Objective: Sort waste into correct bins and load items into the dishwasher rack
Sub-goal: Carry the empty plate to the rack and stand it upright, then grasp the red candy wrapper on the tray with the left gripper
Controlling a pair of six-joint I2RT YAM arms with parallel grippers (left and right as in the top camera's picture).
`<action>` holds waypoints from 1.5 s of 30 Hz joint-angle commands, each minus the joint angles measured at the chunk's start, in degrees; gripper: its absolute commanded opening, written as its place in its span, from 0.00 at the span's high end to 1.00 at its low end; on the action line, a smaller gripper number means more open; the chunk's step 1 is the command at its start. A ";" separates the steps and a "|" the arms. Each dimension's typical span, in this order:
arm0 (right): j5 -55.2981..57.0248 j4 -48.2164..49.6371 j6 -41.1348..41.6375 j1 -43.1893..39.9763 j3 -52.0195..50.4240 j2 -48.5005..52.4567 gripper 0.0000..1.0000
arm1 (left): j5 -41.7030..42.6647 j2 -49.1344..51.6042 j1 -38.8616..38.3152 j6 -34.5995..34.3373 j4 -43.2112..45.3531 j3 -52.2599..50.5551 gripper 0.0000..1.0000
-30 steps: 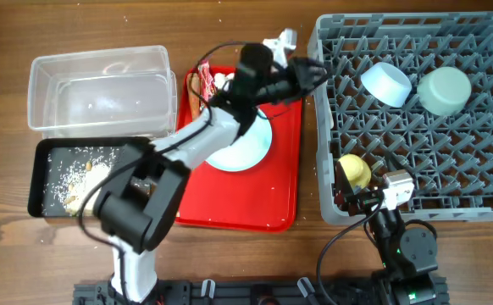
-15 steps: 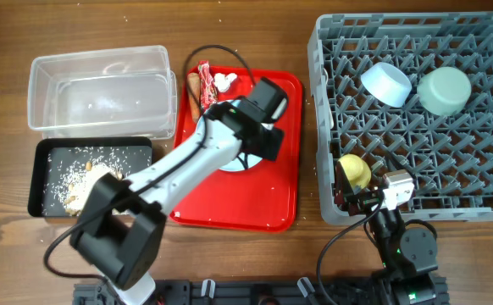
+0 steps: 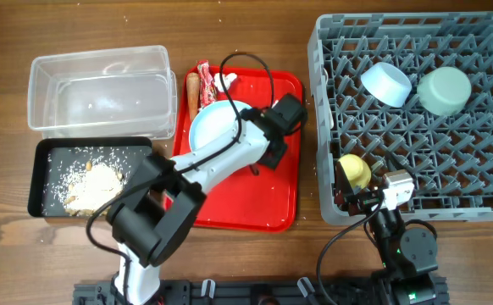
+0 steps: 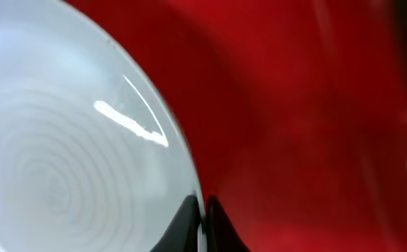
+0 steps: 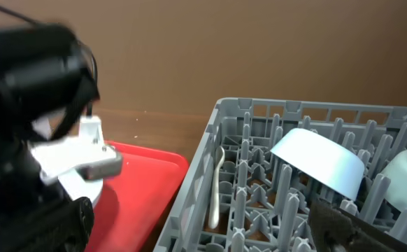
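1. Far left, the clear tub [image 3: 98,85] shows nothing inside that I can make out. The black tub [image 3: 47,174] in front of it carries pale crumbs [image 3: 94,182]. Both look as they did 1 second ago.
2. At the back-left corner of the red tray [image 3: 263,203], 3 pieces of waste lie untouched. They are the candy wrapper [image 3: 203,71], the carrot-like stick [image 3: 193,89] and the white tissue [image 3: 224,82]. Sorting is therefore not finished.
3. The light blue plate [image 3: 217,127] is still partly covered by the arm in the overhead view. The arm covered most of it 0.5 seconds ago.
4. The main change is the left gripper [image 4: 201,208]. It was up at the back-left corner of the dishwasher rack [image 3: 320,144] 1 second ago. It has swung back over the tray and now sits at the plate's right edge. The wrist view shows its 2 fingers pinched together on the rim. I cannot tell whether the plate has left the tray. The plate pick appears to be under way.
5. In the rack, the white spoon [image 5: 218,185] stands among the pegs by the left wall. The light blue bowl [image 3: 386,83], the mint-green bowl [image 3: 444,90] and the yellow cup [image 3: 354,169] are also loaded. The plate looks like the last dish outstanding.
6. The right gripper [image 5: 210,224] waits at the rack's front edge beside the cup. Its fingers are spread wide and empty, and it has not moved.
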 commanded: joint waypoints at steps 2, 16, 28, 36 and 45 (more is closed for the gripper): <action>-0.52 0.33 0.72 -0.20 -0.04 -0.26 0.01 | 12.87 -9.16 0.37 -5.03 -2.62 12.57 0.96; -0.52 0.33 0.74 -0.20 -0.04 -0.26 0.00 | 42.53 1.88 5.73 -55.82 53.81 17.73 0.96; -0.50 0.33 0.72 -0.20 -0.04 -0.26 0.00 | 40.94 8.81 6.12 -49.46 52.39 17.75 0.96; -0.50 0.33 0.72 -0.20 -0.04 -0.26 0.00 | 38.45 2.36 8.83 -41.07 40.04 17.84 0.08; -0.52 0.33 0.72 -0.20 -0.04 -0.26 0.00 | 6.40 -5.18 15.65 -18.12 7.56 17.81 0.14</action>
